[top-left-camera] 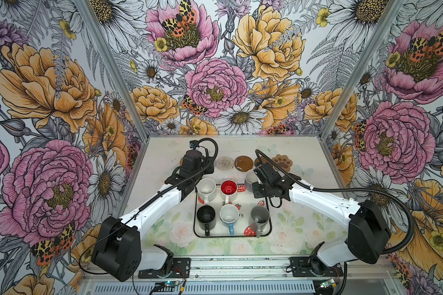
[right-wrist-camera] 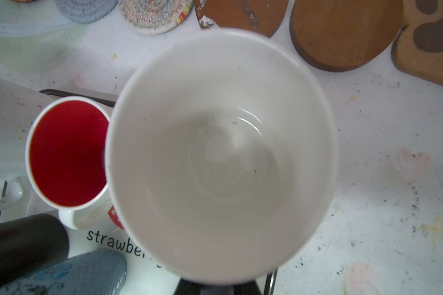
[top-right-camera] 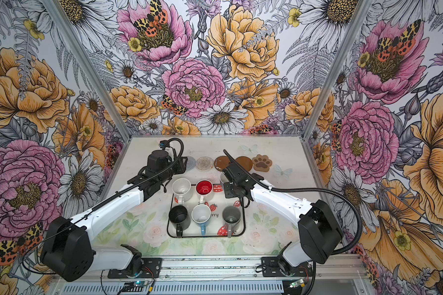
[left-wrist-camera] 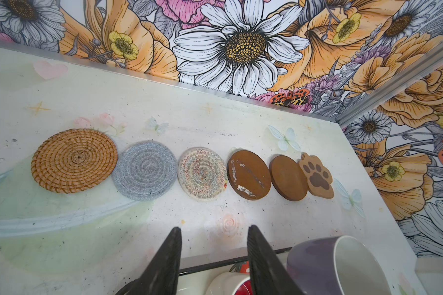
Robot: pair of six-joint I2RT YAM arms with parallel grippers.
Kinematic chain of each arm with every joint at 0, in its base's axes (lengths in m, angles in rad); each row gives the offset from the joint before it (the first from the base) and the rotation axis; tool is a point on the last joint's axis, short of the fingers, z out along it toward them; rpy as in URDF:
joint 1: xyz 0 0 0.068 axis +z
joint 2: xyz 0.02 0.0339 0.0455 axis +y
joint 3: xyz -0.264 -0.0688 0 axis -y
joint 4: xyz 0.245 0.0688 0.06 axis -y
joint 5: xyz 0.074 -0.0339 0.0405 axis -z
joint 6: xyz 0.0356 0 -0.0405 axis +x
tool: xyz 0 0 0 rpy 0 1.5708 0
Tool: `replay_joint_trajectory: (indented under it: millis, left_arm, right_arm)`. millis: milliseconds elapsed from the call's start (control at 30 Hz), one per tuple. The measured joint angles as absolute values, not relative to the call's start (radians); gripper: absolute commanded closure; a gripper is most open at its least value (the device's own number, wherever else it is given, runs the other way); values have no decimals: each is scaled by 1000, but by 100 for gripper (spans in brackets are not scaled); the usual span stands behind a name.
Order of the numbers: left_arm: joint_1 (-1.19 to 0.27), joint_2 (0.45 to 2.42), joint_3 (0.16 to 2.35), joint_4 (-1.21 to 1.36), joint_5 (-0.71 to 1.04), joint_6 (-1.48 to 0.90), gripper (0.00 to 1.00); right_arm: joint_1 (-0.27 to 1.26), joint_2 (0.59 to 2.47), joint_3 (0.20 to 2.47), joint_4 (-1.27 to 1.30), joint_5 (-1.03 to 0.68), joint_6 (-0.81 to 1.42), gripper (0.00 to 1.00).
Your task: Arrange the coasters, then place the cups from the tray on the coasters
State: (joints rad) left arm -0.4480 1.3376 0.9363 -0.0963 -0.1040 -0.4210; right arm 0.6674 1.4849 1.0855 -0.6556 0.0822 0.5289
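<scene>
1. Three walls [top-left-camera: 215, 84] carry a bold floral print: pink peonies, orange blooms, white daisies, spotted moths.
2. Aluminium posts [top-left-camera: 114, 71] stand at the back corners.
3. The table [top-left-camera: 164, 145] is pale, scuffed, printed with faint roses and butterflies.
4. Light is even and bright.

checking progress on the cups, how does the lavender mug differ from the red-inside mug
The lavender mug is held by the right gripper over the far rim of the tray; the red-inside mug stands free on the tray. The lavender mug is lavender outside and white inside; the red-inside mug is white outside, red inside. Both are empty.
</scene>
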Motion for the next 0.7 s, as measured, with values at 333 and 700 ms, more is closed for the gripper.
replay_joint_trajectory:
  millis: [333, 700]
  left_arm:
    - [-435, 1351, 936, -82, -100, -422, 56]
    - [-427, 1379, 936, -77, -93, -425, 56]
  right_arm:
    - [588, 1485, 1136, -678, 54, 487, 100]
    - [451, 1485, 1213, -710, 28, 413, 100]
